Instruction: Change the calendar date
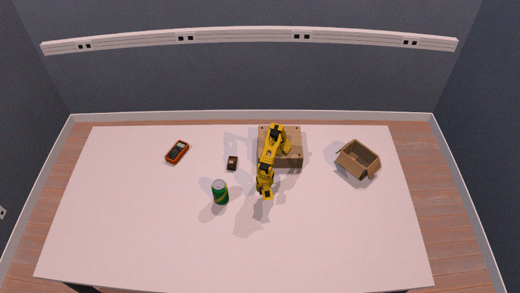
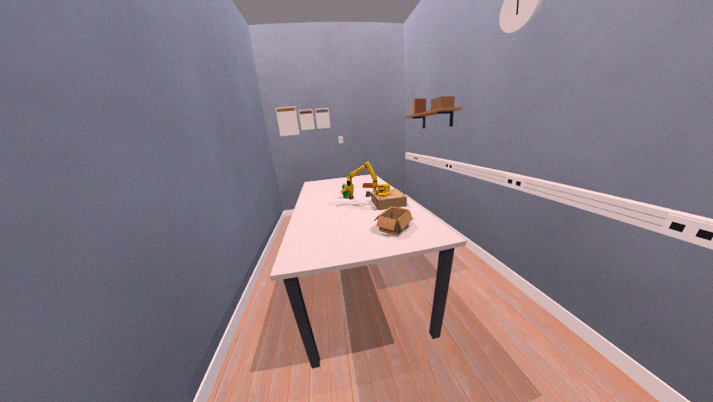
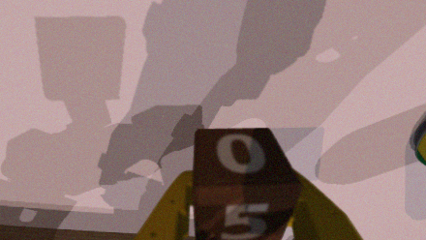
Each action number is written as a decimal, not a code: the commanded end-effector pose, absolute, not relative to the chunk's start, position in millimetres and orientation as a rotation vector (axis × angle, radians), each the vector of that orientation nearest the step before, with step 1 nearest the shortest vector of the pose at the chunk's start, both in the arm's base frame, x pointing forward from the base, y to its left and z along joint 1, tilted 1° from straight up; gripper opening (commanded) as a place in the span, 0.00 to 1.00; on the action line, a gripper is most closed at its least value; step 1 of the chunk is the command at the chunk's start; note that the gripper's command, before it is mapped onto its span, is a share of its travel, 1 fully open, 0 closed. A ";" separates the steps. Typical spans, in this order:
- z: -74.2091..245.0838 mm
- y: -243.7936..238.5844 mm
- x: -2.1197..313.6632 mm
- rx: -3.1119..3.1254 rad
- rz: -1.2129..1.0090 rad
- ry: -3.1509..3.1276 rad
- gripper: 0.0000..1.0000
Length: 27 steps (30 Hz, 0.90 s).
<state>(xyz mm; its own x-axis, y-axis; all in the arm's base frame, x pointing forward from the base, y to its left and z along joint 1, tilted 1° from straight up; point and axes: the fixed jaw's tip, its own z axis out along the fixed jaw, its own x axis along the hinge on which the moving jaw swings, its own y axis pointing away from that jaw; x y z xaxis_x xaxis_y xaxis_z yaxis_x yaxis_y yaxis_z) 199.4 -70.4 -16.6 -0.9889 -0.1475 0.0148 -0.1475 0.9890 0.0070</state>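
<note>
While one cube (image 3: pixel 244 181) is out of the tray and clamped between the yellow fingers of the gripper (image 1: pixel 266 194), the date change is only partly done: this cube has yet to be turned to the right digit and set back flat.

Item, cube: dark brown, matt, square-edged, pale digits; a 0 on the upper face and a 5 on the face below it, low centre of the wrist view. It appears to hang above the table, with its shadow on the surface beneath.

Item, calendar (image 1: pixel 232 163): small dark brown block left of centre in the top view, well apart from the gripper; its tray, month name and remaining cube are too small to read.

Item, arm (image 1: pixel 270 152): yellow, perforated plastic plates, black joints, on a flat tan base block (image 1: pixel 296 160).

Item, can (image 1: pixel 220 191): green with yellow stripes, silver lid, upright, just left of the gripper.

Item, meter (image 1: pixel 176 151): orange casing, dark face, upper left.

Item, cardboard box (image 1: pixel 357 159): open flaps, right.

Item, table (image 1: pixel 145 236): smooth pale top.
</note>
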 end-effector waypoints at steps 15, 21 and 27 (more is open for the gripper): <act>-20.1 -105.3 179.2 0.957 -0.012 -2.985 0.00; -21.1 -113.4 173.3 1.131 -0.014 -2.924 0.00; -21.5 -117.0 170.6 1.207 -0.015 -2.894 0.00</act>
<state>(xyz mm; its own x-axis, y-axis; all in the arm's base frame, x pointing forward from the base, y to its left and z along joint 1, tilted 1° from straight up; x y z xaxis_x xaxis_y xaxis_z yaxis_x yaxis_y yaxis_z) 175.7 -115.8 -18.1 -0.7227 -0.6912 0.0005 -0.6912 0.7227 -0.0040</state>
